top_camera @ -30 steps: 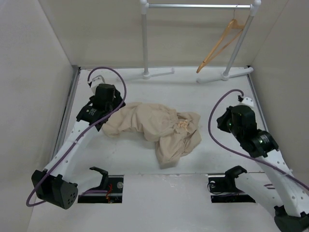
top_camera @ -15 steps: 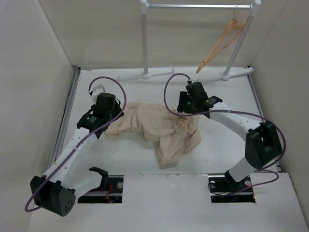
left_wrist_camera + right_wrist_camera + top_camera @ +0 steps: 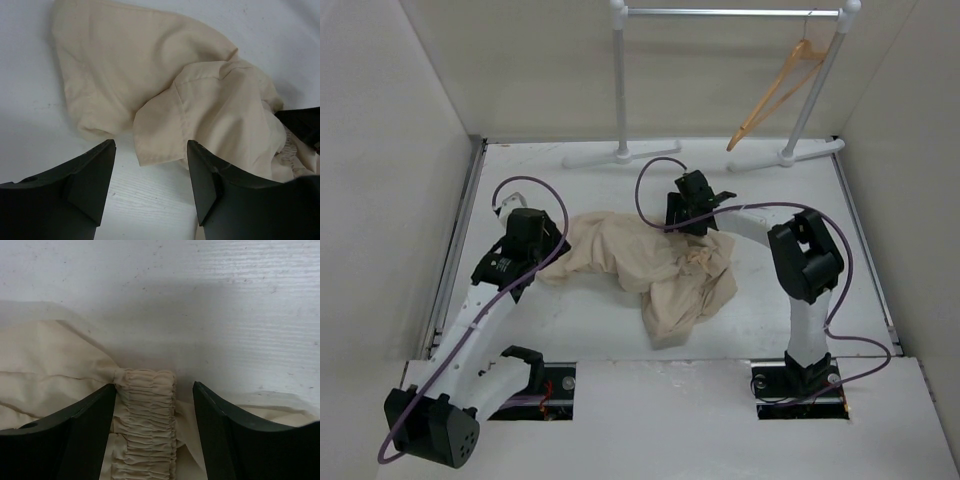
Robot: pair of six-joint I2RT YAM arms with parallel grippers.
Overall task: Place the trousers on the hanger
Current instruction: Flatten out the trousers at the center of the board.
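- Top external view: the trousers point(image 3: 640, 265) lie crumpled in a beige heap mid-counter point(image 3: 590, 335). They are well apart from the hanger point(image 3: 775, 95), which is hooked on the rail point(image 3: 730, 12) at the back.
- Right hand point(image 3: 694, 226) is spread wide astride the gathered elastic waistband point(image 3: 147, 420), gripping nothing.
- Left hand point(image 3: 548, 250) is likewise spread above a loose folded edge at the heap's left end.
- Step in hand, by the look of it: the first pick-up, with no cloth lifted yet.
- Next move likely calls for the left hand to drop and both to close on fabric and draw the legs out straight.
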